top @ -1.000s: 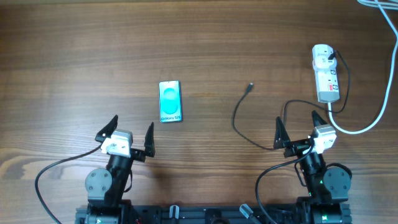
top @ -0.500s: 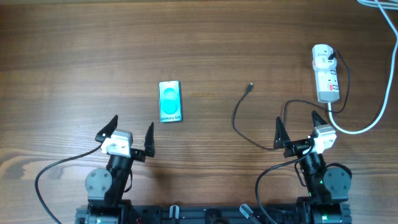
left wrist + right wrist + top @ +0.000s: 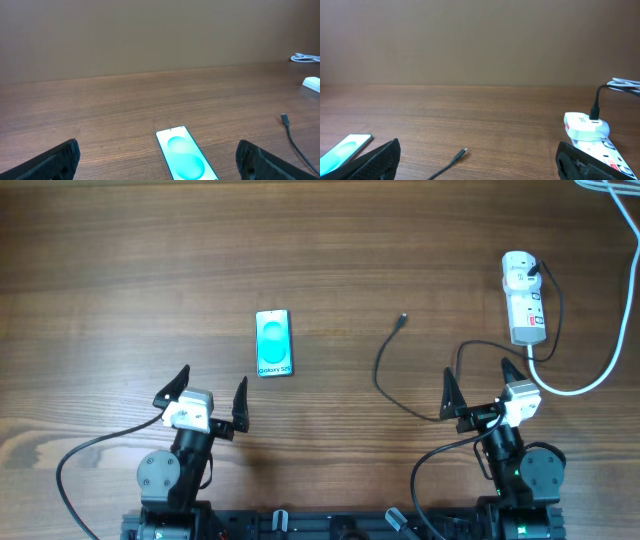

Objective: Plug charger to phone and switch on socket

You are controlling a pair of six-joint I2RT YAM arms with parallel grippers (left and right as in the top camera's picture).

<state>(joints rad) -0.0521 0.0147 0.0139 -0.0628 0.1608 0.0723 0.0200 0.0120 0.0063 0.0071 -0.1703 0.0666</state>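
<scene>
**Currently: Both Grippers Spread and Empty, Charger Unplugged from Phone**

Presently, in the overhead view, the left gripper (image 3: 213,377) and the right gripper (image 3: 478,370) sit near the 6 o'clock edge of the table (image 3: 120,260). Each has its fingers spread wide apart and holds nothing. Both are clear of every object.

1. **Phone.** The phone (image 3: 273,343) lies flat, screen up, at about 1 o'clock from the left gripper. Its long axis runs 12 to 6 o'clock, with the black text at the 6 o'clock end. In the left wrist view the phone (image 3: 182,160) lies between the two fingers (image 3: 57,160), ahead of them and untouched.

2. **Charger.** The connector tip (image 3: 402,320) rests on the table at 3 o'clock from the phone, well apart from it. It is at about 10 o'clock from the right gripper. The black cable (image 3: 382,375) curves from the tip toward 6 o'clock, then passes by the right arm. From there it rises to a plug (image 3: 538,272) at the socket's 12 o'clock end. The right wrist view shows the tip (image 3: 463,150) lying free on the wood.

3. **Socket.** The socket (image 3: 524,300) lies at 1 o'clock from the right gripper, long axis 12 to 6 o'clock. A thick white lead (image 3: 600,375) leaves its 6 o'clock end and loops toward the table's 1 o'clock corner. The switch position cannot be read.
</scene>
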